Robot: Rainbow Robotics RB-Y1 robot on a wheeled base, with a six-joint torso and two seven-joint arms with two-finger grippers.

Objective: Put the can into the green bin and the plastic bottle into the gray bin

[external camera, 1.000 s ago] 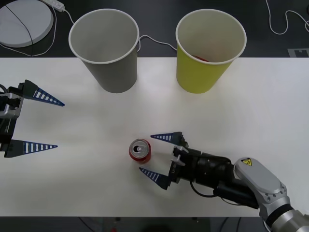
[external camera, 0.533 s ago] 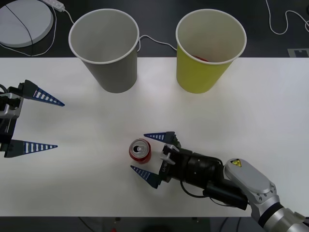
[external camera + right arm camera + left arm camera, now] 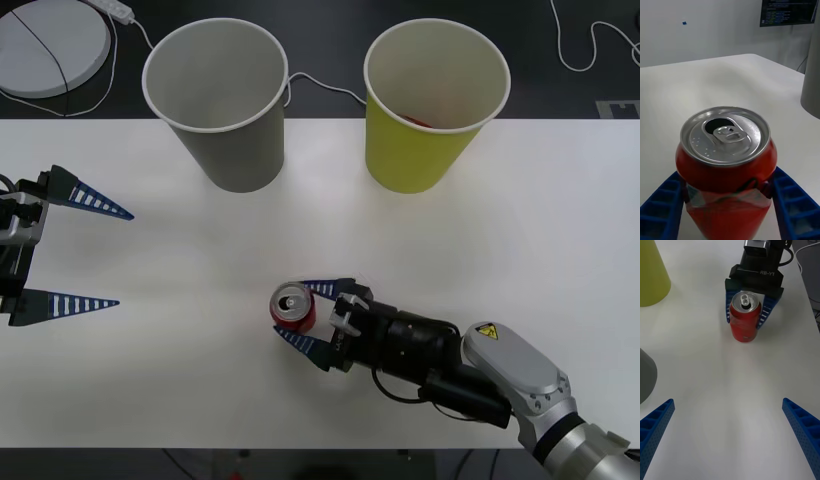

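The red can [image 3: 293, 307] with its silver top stands upright on the white table, front of centre. My right gripper [image 3: 292, 311] is closing on the can, one blue finger at each side; the right wrist view has the can [image 3: 727, 165] between the fingers [image 3: 792, 204]. My left gripper [image 3: 123, 258] hangs open at the table's left edge, well away, and its wrist view looks at the can [image 3: 745, 320]. The gray bin [image 3: 232, 150] and the green bin [image 3: 425, 155] stand upright at the back, a bit of red inside the green one. The plastic bottle is out of view.
A round white disc [image 3: 48, 45] and white cables [image 3: 320, 85] lie beyond the table's far edge. Bare white tabletop [image 3: 200, 260] stretches between the can and both bins.
My right gripper moved left along the table until its fingers came around the can, then began to close onto it. The left arm and both bins stayed put.
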